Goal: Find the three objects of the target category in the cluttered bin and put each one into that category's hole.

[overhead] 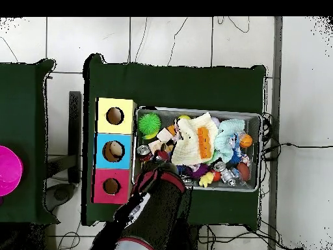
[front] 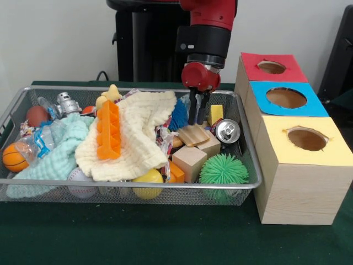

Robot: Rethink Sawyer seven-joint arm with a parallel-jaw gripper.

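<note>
Where the bin (front: pixel 245 144) meets the box (front: pixel 298 182) with three holes, the gripper (front: pixel 198 113) hangs just above a ridged wooden piece (front: pixel 193 134), its fingers open and seemingly empty, though that is hard to judge. A can (front: pixel 227 131) lies beside it.

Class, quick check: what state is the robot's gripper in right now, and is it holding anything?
Gripper: fingers apart, pointing down over the wooden block in the bin; it is open, and no held object is visible.
</note>
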